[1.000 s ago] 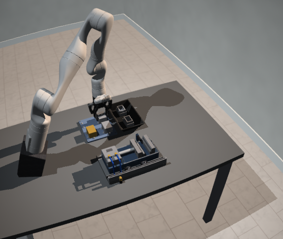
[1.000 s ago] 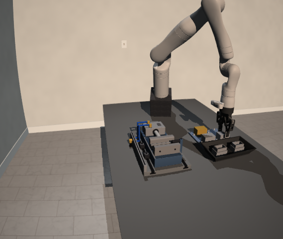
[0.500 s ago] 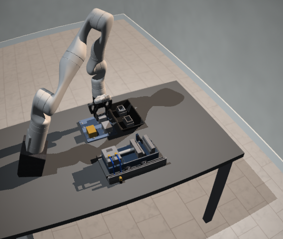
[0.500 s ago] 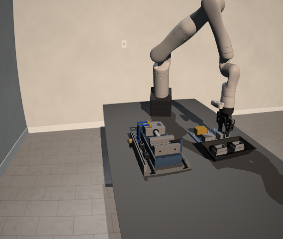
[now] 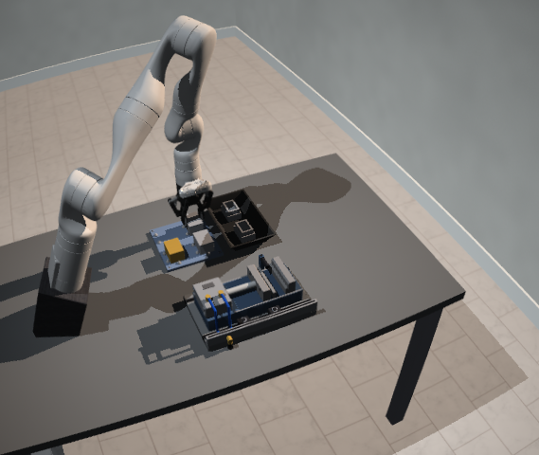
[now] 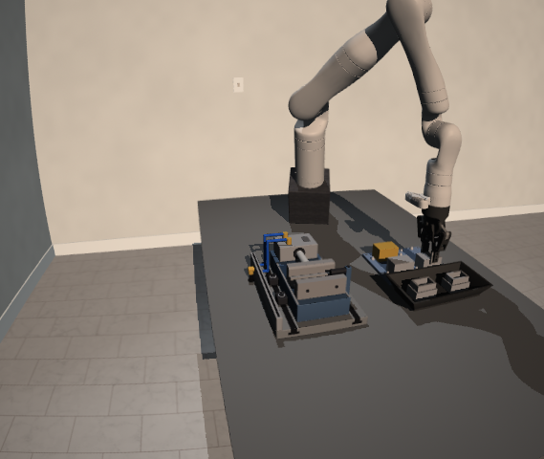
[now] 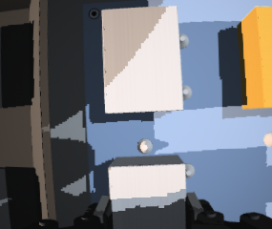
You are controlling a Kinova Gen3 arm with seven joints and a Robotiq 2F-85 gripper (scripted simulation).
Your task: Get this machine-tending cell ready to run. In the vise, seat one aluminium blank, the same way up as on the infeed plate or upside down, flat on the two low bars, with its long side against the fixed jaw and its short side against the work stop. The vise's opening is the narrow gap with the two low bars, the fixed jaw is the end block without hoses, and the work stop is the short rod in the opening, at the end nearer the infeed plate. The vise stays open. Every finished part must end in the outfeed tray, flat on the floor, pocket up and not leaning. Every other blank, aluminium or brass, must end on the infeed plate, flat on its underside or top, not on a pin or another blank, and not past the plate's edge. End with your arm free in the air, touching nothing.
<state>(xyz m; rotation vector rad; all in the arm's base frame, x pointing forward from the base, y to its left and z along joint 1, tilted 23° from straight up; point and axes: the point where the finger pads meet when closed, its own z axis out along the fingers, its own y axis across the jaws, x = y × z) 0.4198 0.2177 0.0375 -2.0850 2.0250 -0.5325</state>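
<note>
Beige wall, tiled floor, dark bench [image 5: 367, 274] bearing the whole cell. Blue infeed plate [image 5: 157, 241] near bench centre; black outfeed tray [image 5: 265, 226] touching it at about 3 o'clock in the top view; vise [image 5: 255, 299] at about 5 o'clock from the plate, well apart, opening bare.

Hand [image 7: 145, 206] down over the plate's far end, fingers pinched on the long flanks of one aluminium blank [image 7: 146, 182], which sits flat on the plate against a locating pin [image 7: 145, 146]. Second aluminium blank [image 7: 142, 59] at 12 o'clock from the held one in the wrist view, flat and apart from it. Brass blank [image 7: 264, 57] at about 2 o'clock, also on the plate. Two finished parts [image 5: 239, 220] in the tray, pockets up, seemingly flat.

Step in hand, by judgement: grasp just made on the blank meant for the vise; lift not begun.

Next move, likely: straight lift until clear of the pins, carry toward 5 o'clock over the vise, turn so the long side faces the hose-free end block, lower between the jaws onto the two low bars, slide toward the work stop at the end nearer the plate. Then release and rise free.
</note>
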